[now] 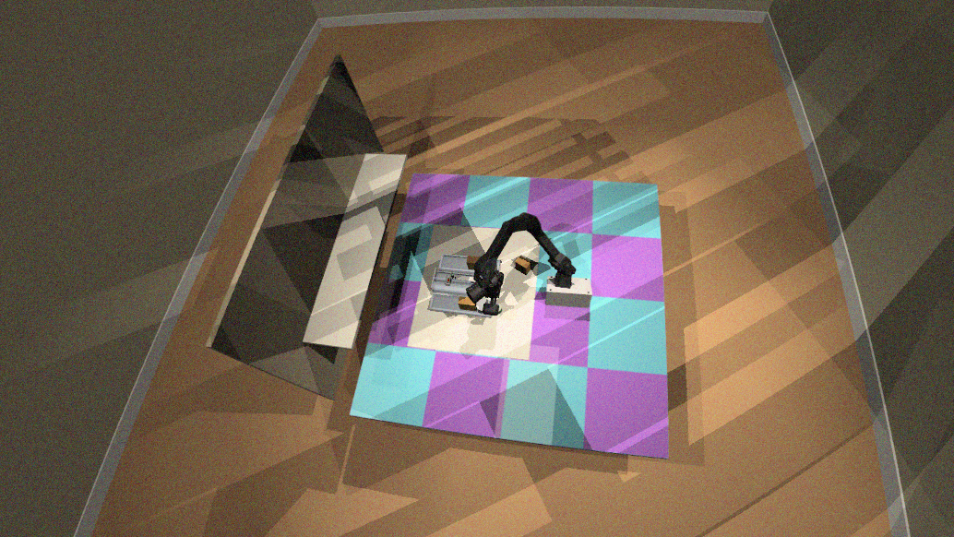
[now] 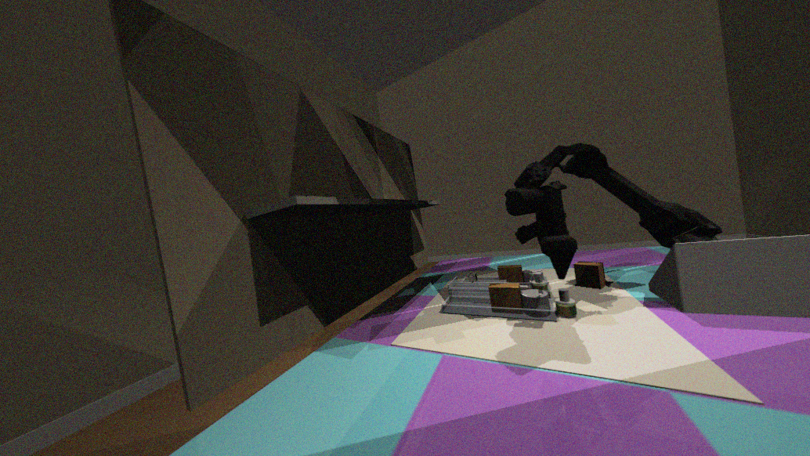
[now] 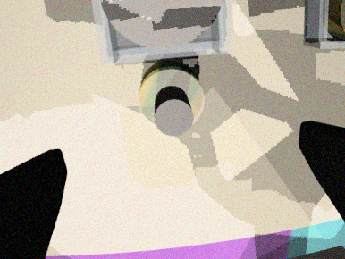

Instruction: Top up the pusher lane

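The loose jar, olive and squat with a narrower grey cap, stands upright on the cream mat just before the near outer lane's front end; its cap and olive body show. The similar jar in the middle sprung lane stands near that lane's front; only its edge shows at the wrist view's top right. The pusher has a small red mark; whether it touches that jar is unclear. My gripper is open and empty, pointing down above the loose jar, which shows between and beyond the fingertips.
The near outer lane holds a brown block and a wide grey cylinder. The far outer lane holds another brown block. A separate brown block stands on the mat towards the arm's base.
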Tool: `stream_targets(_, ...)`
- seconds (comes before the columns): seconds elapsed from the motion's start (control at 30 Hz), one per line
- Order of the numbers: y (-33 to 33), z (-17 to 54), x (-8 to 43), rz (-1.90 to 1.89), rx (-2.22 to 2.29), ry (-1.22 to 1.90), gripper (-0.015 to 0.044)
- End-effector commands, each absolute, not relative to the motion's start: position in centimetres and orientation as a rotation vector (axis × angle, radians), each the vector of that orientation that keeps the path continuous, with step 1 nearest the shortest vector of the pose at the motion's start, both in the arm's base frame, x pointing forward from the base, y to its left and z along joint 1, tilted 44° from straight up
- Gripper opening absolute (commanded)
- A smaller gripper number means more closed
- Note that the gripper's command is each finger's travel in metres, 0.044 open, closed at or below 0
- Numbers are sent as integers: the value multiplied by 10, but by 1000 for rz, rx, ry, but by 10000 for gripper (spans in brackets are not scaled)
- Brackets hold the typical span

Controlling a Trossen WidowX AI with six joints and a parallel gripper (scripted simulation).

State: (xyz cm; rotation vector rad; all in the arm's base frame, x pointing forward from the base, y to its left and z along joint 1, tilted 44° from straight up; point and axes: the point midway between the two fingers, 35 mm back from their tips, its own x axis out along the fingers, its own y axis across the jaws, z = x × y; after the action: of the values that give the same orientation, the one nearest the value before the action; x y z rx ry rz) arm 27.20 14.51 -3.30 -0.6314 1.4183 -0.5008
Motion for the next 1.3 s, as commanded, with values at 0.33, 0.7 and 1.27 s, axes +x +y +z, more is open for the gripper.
stream_targets(0.33,122,-60,272,-500,-659,1418,440)
stream_targets(0.7,111,-73,274,-501,-660,1418,440)
stream_targets(1.27,92,-93,276,-502,-661,1417,440)
